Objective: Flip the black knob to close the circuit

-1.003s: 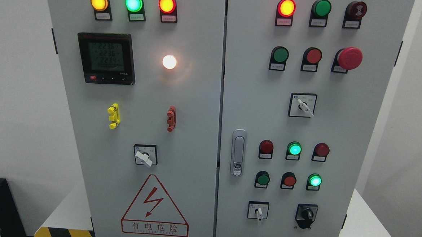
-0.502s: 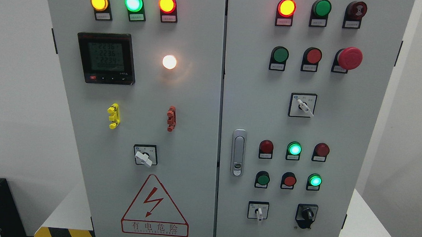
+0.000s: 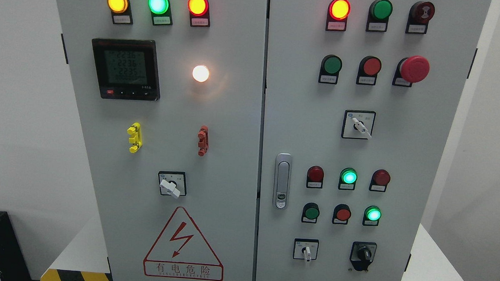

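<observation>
Fingers: I see neither hand, so their state I cannot tell.
Black knob (image 3: pixel 363 253): low on the right cabinet door (image 3: pixel 428 167); direction from fingers unknown, nearer arm unclear.
Neighbours: white-handled selector (image 3: pixel 306 250) to its left, lit green lamp (image 3: pixel 373 214) just above.
Obstruction: none visible.

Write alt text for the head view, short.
A grey two-door electrical cabinet fills the view, with no robot hand in sight. The black knob sits at the right door's lower right, untouched, below lit green lamps. The left door carries a digital meter, a glowing white lamp and a red warning triangle.
</observation>
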### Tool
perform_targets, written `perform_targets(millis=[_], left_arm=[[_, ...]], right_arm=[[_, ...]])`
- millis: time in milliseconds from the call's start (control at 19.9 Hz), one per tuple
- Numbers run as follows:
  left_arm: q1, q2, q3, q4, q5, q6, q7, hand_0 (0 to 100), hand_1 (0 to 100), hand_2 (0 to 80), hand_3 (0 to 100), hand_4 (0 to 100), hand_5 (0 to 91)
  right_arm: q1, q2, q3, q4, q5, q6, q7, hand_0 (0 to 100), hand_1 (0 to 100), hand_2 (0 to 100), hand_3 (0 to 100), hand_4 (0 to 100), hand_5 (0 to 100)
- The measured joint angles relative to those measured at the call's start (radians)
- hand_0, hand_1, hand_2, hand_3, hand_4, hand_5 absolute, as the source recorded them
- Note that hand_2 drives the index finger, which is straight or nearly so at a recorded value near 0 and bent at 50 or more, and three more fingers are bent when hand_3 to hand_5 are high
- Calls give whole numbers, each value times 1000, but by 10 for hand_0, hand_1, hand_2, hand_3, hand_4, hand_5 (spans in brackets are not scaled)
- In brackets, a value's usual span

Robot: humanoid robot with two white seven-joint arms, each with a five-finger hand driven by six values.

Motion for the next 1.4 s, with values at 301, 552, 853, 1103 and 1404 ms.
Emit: perform_targets(millis=[301, 552, 853, 1103, 1404], left_arm=[[0, 0, 0, 0, 0, 0, 0, 120, 556, 0, 0, 0, 0], [0, 0, 0, 0, 0, -4, 0, 120, 556, 0, 0, 0, 0], [0, 0, 0, 0, 0, -4, 0, 120, 556, 0, 0, 0, 0], [0, 0, 0, 0, 0, 0, 0, 120, 556, 0, 0, 0, 0], [0, 0, 0, 0, 0, 1, 0, 120, 556, 0, 0, 0, 0]], right_arm=[[19, -16, -44, -187, 196, 18, -11, 32, 0, 730, 906, 679, 589], [21, -26, -85, -340, 327, 47, -13, 11, 0, 766, 928, 692, 604], [4, -43, -114, -497, 424, 81, -11, 0, 0, 827, 976, 705, 650], [-20, -65, -131, -613, 455, 125, 27, 0, 0, 864, 1000, 757, 716], [-71, -82, -141, -723, 467, 190, 86, 0, 0, 885, 1000, 793, 760]])
